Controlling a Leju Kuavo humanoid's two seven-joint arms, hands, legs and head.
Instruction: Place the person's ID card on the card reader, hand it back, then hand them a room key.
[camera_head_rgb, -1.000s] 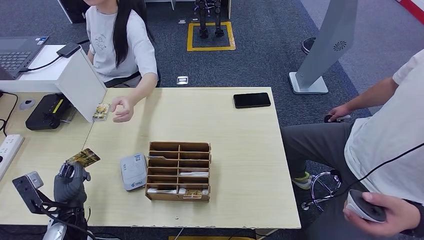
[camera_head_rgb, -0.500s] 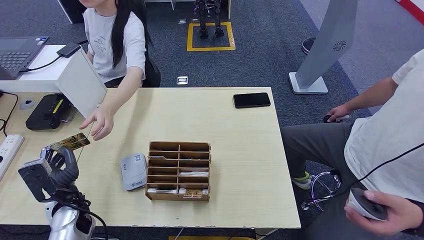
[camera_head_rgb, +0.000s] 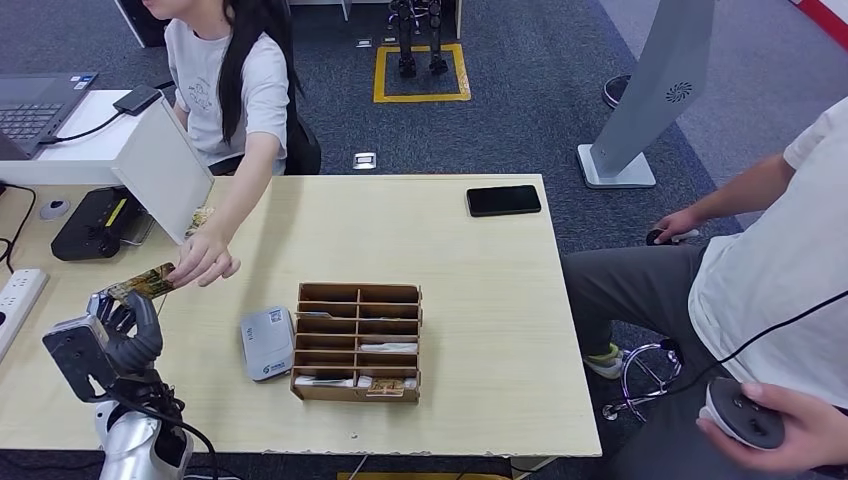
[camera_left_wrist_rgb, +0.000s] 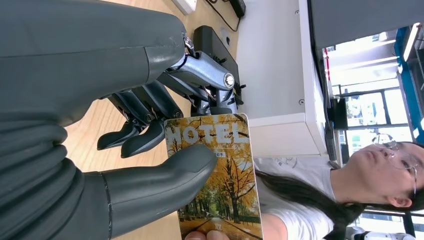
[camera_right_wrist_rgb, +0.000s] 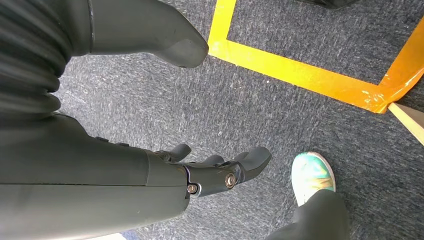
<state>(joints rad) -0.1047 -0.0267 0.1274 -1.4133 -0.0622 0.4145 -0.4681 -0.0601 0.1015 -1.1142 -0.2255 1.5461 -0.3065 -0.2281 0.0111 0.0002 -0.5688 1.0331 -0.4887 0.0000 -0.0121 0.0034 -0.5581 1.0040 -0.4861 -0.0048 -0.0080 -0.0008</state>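
My left hand (camera_head_rgb: 128, 330) is raised over the table's left part and pinches a room key card (camera_head_rgb: 141, 284) printed with autumn trees and the word HOTEL. The left wrist view shows the thumb pressing that key card (camera_left_wrist_rgb: 220, 170) against the fingers (camera_left_wrist_rgb: 145, 132). A person's hand (camera_head_rgb: 203, 260) reaches across from the far side and touches the card's far end. The grey card reader (camera_head_rgb: 267, 342) lies left of the wooden card rack (camera_head_rgb: 357, 342). Another card (camera_head_rgb: 203, 217) lies by the white partition. My right hand (camera_right_wrist_rgb: 215, 172) hangs over the carpet with fingers apart, holding nothing.
A black phone (camera_head_rgb: 503, 200) lies at the table's far right. A white partition (camera_head_rgb: 165, 165), a black device (camera_head_rgb: 95, 222) and a power strip (camera_head_rgb: 15, 298) crowd the left side. A second person (camera_head_rgb: 770, 290) sits at the right holding a round controller.
My left hand lifted the key card up. The person's hand came forward from near the partition and now touches the card.
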